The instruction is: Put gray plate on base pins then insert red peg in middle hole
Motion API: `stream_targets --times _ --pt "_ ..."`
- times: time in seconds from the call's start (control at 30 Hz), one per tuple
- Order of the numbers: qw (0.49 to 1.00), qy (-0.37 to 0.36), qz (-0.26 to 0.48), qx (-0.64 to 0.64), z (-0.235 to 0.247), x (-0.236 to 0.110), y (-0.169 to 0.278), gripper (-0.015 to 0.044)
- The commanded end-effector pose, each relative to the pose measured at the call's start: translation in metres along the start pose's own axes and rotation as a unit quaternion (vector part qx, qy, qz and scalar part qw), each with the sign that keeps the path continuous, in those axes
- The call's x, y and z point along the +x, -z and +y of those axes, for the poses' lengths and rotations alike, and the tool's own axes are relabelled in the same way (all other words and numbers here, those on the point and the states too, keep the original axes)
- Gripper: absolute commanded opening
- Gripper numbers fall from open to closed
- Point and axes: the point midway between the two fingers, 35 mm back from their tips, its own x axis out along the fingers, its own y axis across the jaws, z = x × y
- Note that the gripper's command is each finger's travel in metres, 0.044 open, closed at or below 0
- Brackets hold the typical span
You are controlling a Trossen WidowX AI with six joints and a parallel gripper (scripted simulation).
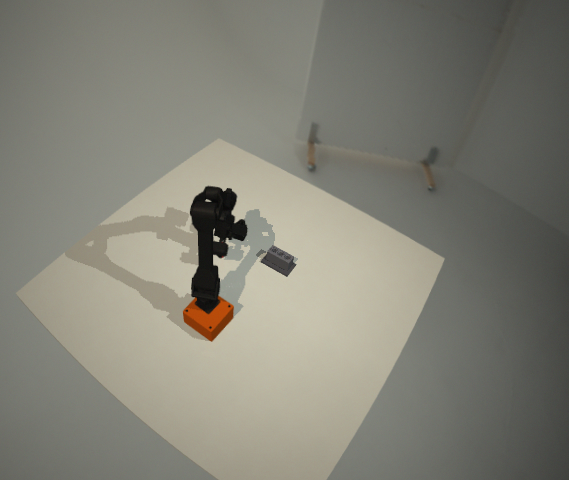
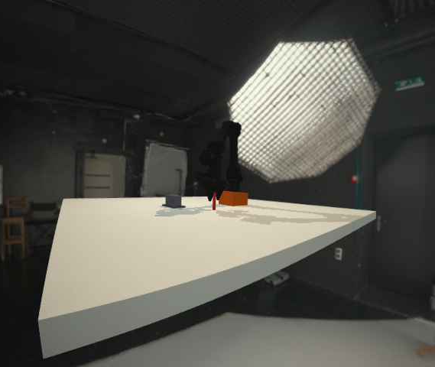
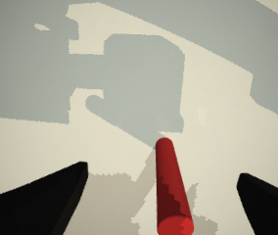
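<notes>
The red peg (image 2: 213, 206) (image 3: 170, 183) stands upright on the table, apart from the base. My gripper (image 2: 214, 197) (image 3: 163, 175) is open and points down, with a finger on each side of the peg and a gap on both sides. In the top view the arm hides nearly all of the peg and the fingertips. The gray plate (image 1: 280, 254) (image 2: 173, 199) looks level on the darker base (image 1: 285, 272), with several round marks along its top in the top view. The pins cannot be told apart at this size. Plate and base are outside the wrist view.
The orange arm mount (image 1: 208, 316) (image 2: 233, 198) stands on the pale table (image 1: 325, 335) (image 2: 138, 245), near the peg. The plate and base are to the right of the gripper in the top view. Arm shadows cross the table around the peg.
</notes>
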Motion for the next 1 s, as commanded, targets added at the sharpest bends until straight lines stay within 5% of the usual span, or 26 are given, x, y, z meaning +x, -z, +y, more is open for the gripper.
stream_targets --times 0.0,0.4,0.97 --pt "1.0 0.004 0.002 0.002 -0.0026 0.0032 0.0005 0.0335" --pt "1.0 0.004 0.002 0.002 -0.0026 0.0032 0.0005 0.002" --pt "1.0 0.004 0.002 0.002 -0.0026 0.0032 0.0005 0.0"
